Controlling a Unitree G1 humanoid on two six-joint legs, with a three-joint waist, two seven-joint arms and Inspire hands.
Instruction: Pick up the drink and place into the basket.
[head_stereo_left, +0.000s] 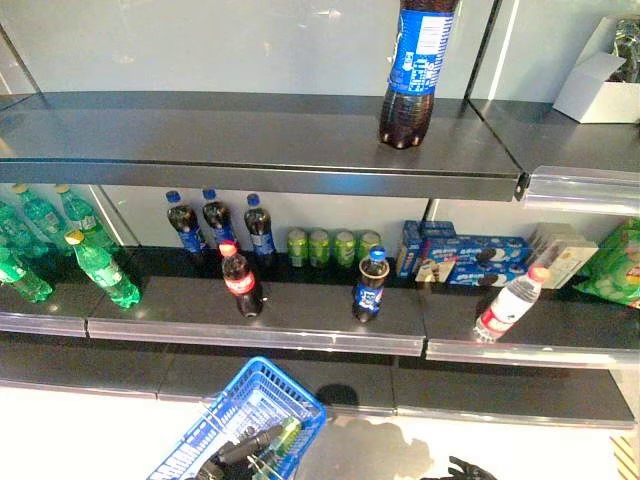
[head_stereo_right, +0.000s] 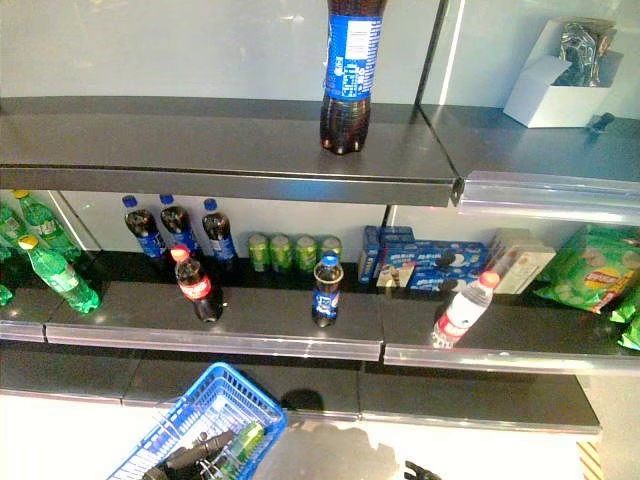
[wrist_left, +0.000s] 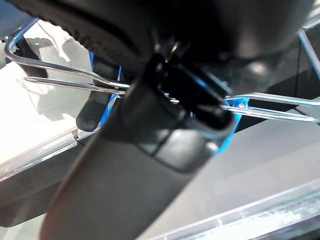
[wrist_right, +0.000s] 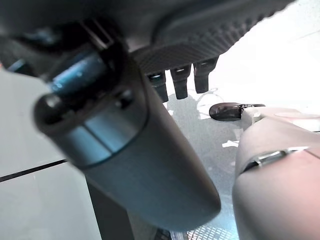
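Several drinks stand on the middle shelf (head_stereo_left: 300, 325): a red-capped cola bottle (head_stereo_left: 241, 281), a blue-labelled cola bottle (head_stereo_left: 370, 286) and a tilted water bottle (head_stereo_left: 510, 305). A large cola bottle (head_stereo_left: 415, 70) stands on the top shelf. Below, the blue wire basket (head_stereo_left: 225, 425) hangs from my left hand (head_stereo_left: 235, 452), whose thumb (wrist_left: 150, 165) and fingers curl round the wire handles (wrist_left: 60, 82). A green bottle (head_stereo_left: 283, 438) lies in the basket beside that hand. My right hand (head_stereo_left: 458, 468) hangs low near the floor, its fingers (wrist_right: 180, 82) relaxed and holding nothing.
Green soda bottles (head_stereo_left: 100, 268) fill the shelf's left end. Three dark bottles (head_stereo_left: 220, 225) and green cans (head_stereo_left: 332, 247) stand at the back. Blue cookie boxes (head_stereo_left: 465, 255) and a green snack bag (head_stereo_left: 615, 265) are on the right. A white box (head_stereo_left: 598, 88) sits on the top shelf.
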